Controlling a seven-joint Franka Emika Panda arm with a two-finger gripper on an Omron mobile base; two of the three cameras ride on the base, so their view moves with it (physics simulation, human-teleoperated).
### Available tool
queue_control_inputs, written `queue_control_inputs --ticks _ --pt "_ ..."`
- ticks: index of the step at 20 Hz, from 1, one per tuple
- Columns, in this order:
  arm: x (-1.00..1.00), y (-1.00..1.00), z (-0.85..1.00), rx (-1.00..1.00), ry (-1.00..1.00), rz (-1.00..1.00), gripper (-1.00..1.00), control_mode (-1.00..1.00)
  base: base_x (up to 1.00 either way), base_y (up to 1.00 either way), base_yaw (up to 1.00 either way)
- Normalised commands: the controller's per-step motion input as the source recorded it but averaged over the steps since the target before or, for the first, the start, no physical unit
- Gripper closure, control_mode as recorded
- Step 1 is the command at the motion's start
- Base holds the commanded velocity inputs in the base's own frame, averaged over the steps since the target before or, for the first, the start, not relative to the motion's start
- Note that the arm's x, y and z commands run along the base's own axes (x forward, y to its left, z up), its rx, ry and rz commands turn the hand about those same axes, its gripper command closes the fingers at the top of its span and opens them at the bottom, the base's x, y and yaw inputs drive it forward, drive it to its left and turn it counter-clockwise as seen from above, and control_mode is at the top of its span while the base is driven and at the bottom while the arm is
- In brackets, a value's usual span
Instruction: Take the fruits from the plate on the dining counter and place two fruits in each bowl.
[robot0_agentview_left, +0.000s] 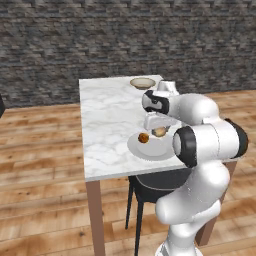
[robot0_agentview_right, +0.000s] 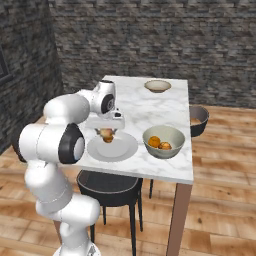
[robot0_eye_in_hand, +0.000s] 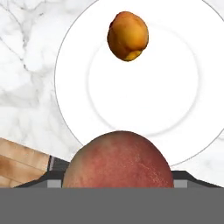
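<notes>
My gripper (robot0_agentview_left: 159, 130) (robot0_agentview_right: 106, 131) hangs just above the plate (robot0_agentview_left: 150, 153) (robot0_agentview_right: 121, 150) near the front edge of the dining counter (robot0_agentview_left: 107, 125) (robot0_agentview_right: 145, 107). It is shut on a reddish-peach fruit (robot0_agentview_left: 160, 132) (robot0_agentview_right: 106, 134) (robot0_eye_in_hand: 118, 159), which hides the fingertips in the hand view. An orange-brown fruit (robot0_agentview_left: 143, 137) (robot0_eye_in_hand: 127, 36) lies on the plate (robot0_eye_in_hand: 175, 87). The near bowl (robot0_agentview_right: 164, 134) to the plate's right holds two orange fruits (robot0_agentview_right: 154, 142) (robot0_agentview_right: 165, 146). The far bowl (robot0_agentview_left: 142, 82) (robot0_agentview_right: 157, 86) at the counter's back end looks empty.
A dark round chair (robot0_agentview_left: 155, 182) (robot0_agentview_right: 110, 186) is tucked under the counter's near end, and a second one (robot0_agentview_right: 198, 120) stands along its right side. A dark brick wall (robot0_agentview_left: 125, 40) runs behind, above a wooden floor.
</notes>
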Motion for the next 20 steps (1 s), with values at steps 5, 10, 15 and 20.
queue_control_inputs --ticks 5,10,15,20 --pt "-1.00 0.20 0.94 -0.03 -0.10 -0.02 1.00 -1.00 0.00 0.00 0.00" --pt "-0.95 0.01 0.67 -0.01 0.02 -0.14 1.00 -1.00 0.00 0.00 0.00" --pt "-0.29 -0.17 0.05 0.00 0.22 -0.26 1.00 -1.00 0.00 0.00 0.00" --pt "0.00 0.00 0.00 0.00 0.00 -0.01 1.00 -1.00 0.00 0.00 0.00"
